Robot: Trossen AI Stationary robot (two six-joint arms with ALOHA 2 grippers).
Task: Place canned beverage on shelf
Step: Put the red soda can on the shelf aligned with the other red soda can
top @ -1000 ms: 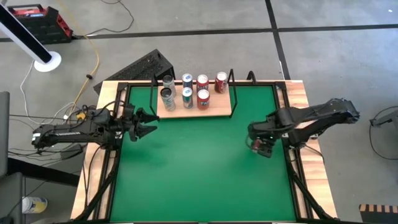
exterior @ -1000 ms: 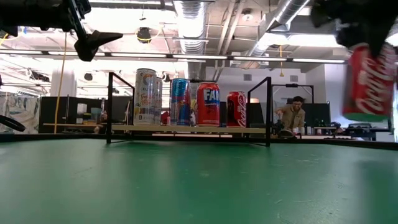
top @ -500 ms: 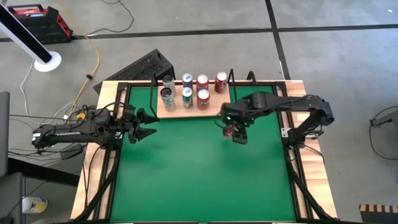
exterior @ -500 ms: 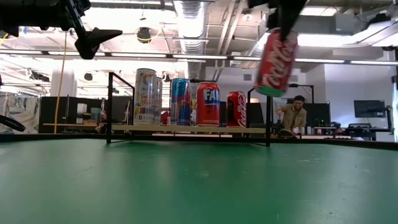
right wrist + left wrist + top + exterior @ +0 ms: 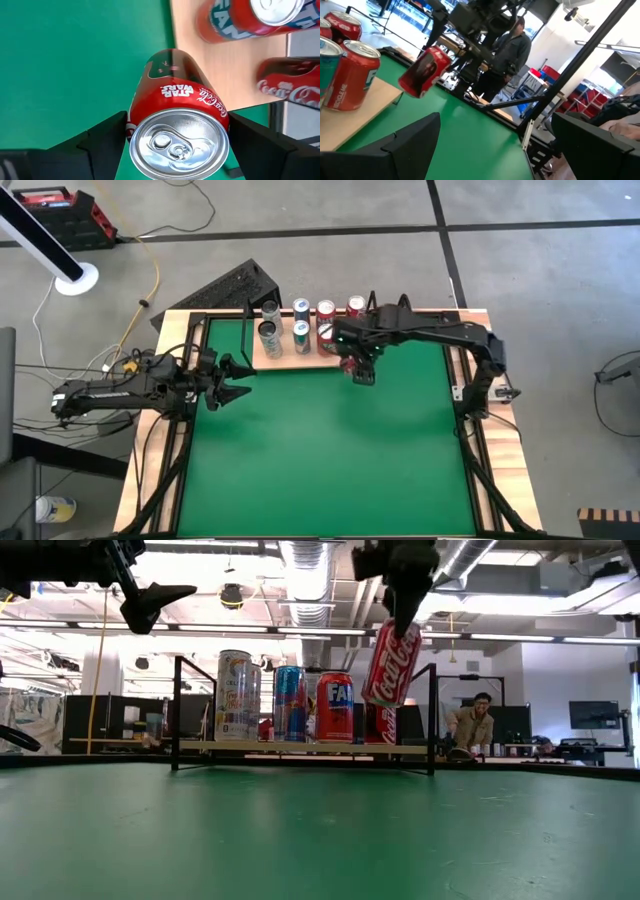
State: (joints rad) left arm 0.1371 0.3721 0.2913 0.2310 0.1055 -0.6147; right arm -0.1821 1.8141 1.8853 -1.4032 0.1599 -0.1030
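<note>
My right gripper point(image 5: 358, 366) is shut on a red Coca-Cola can point(image 5: 392, 662), which it carries in the air just in front of the right end of the shelf point(image 5: 290, 358). The shelf is a light-wood board with a black wire frame at the table's far edge. Several cans point(image 5: 301, 332) stand upright on it. The held can also shows in the right wrist view point(image 5: 177, 120) and the left wrist view point(image 5: 424, 71). My left gripper point(image 5: 240, 378) is open and empty, above the mat's left side. My right gripper pinches the can's wall just below its top rim point(image 5: 137, 125) between its two fingers point(image 5: 102, 137), one on each side. The fingers come from above, pointing down. The can hangs tilted below them, with its bottom point(image 5: 378, 698) swung toward the table's left, clear of the mat and the shelf.
The green mat point(image 5: 320, 450) covers the table inside a black rail frame point(image 5: 470, 450). The shelf's black wire uprights point(image 5: 432, 715) stand at its ends. A black box point(image 5: 235, 285) lies behind the table. A person point(image 5: 470, 725) sits in the room beyond.
My right gripper has carried the red can from the table's right side toward the left and far edge, up to the shelf's right end. The can has tipped from nearly upright to tilted and has stayed clear of the mat.
</note>
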